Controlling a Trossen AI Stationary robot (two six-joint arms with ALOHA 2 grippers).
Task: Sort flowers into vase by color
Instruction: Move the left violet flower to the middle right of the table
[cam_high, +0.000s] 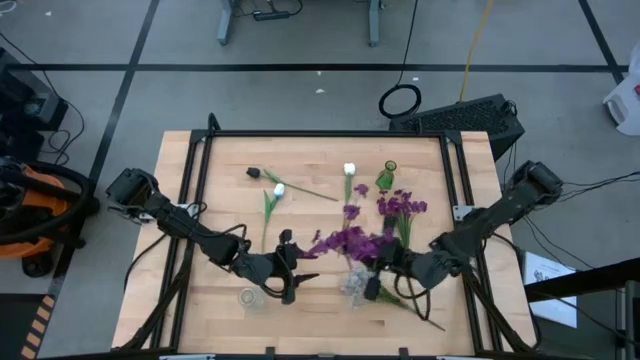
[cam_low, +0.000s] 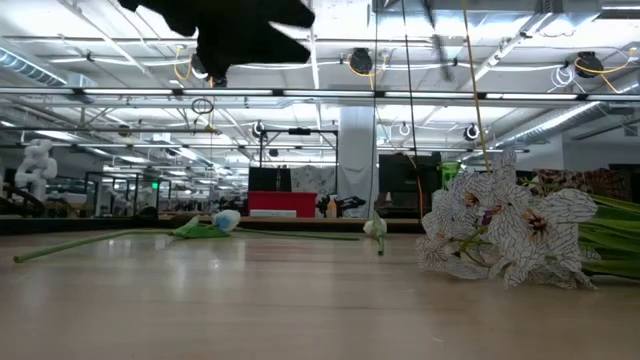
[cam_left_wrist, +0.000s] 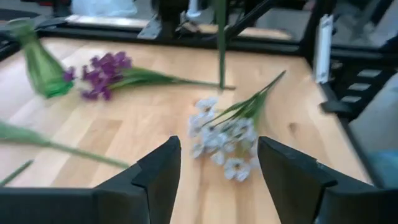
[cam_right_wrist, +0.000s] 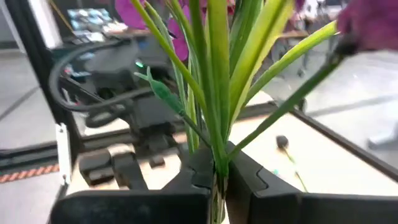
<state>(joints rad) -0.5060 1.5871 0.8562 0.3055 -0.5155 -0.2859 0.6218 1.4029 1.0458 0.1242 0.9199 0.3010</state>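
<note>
My right gripper (cam_high: 380, 268) (cam_right_wrist: 217, 186) is shut on a purple flower (cam_high: 348, 242) near the table's middle front. My left gripper (cam_high: 292, 268) (cam_left_wrist: 217, 177) is open and touches nothing; it faces the pale blue-lavender sprig (cam_left_wrist: 224, 138) (cam_high: 355, 284) (cam_low: 500, 232), which lies flat on the table. A second purple flower (cam_high: 402, 206) (cam_left_wrist: 102, 71) lies beside the green vase (cam_high: 387, 176) (cam_left_wrist: 38, 62). Two white tulips (cam_high: 278, 190) (cam_high: 349, 170) lie on the table farther back. A clear glass vase (cam_high: 250, 297) stands near the front edge, by the left gripper. My right gripper pinches the purple flower's stem and long green leaves (cam_right_wrist: 216, 158) between its two fingers, just below where the leaves fan out. The leaves and purple blossoms (cam_right_wrist: 140, 12) reach away past the fingertips. In the high view the blossom cluster lies toward the left arm.
A black frame (cam_high: 320, 133) runs round the table's edges. A dark flower head on a thin stem (cam_high: 256, 173) lies at the far left of the flowers. Bare wood shows at the table's left and far right.
</note>
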